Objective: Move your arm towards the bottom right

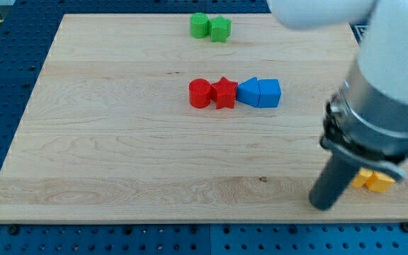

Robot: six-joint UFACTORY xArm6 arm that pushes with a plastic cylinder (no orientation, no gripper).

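My dark rod comes down from the arm at the view's right, and my tip (pixel 324 205) moves low over the wooden board (pixel 119 156) near its bottom right corner. Two yellow blocks (pixel 375 180), partly hidden by the arm, lie just right of the tip at the board's right edge. A row sits mid-board, up and left of the tip: a red cylinder (pixel 200 93), a red star (pixel 224 93), a blue triangular block (pixel 248 92) and a blue cube-like block (pixel 269 93), all touching.
Two green blocks (pixel 200 25) (pixel 220 29) sit side by side at the board's top edge. The large arm body (pixel 388 92) covers the board's right side. A blue perforated table surrounds the board.
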